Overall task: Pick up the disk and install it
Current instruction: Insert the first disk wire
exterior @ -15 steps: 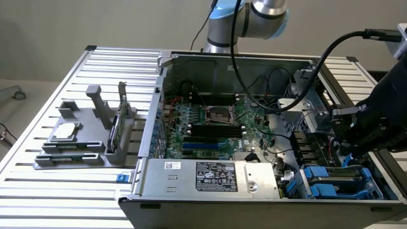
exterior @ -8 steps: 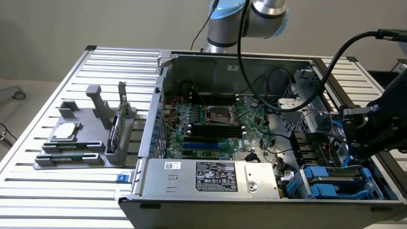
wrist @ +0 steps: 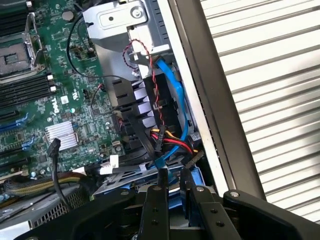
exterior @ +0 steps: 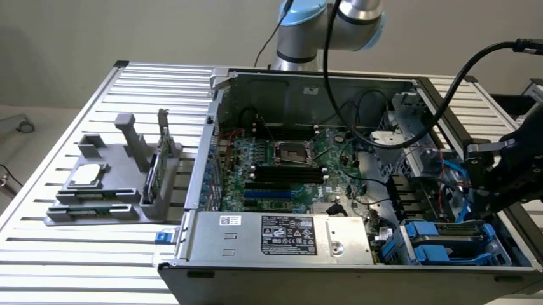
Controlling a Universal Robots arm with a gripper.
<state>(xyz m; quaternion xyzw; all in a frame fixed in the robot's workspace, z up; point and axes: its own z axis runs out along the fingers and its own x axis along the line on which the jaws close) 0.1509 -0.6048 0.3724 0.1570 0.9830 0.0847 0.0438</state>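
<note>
The disk [exterior: 446,241] lies flat in the corner of the computer case [exterior: 339,283], lower right of the exterior view, lined up with its slot I'd guess. The claw [wrist: 174,182] looks slightly open and empty near its blue frame edge, reaching down from above beside the blue cable [wrist: 177,100], well off the motherboard [exterior: 288,171].

A plain pale wall [exterior: 127,32] stands behind the slatted metal table [exterior: 76,260], pale floor [exterior: 21,151] beside.
</note>
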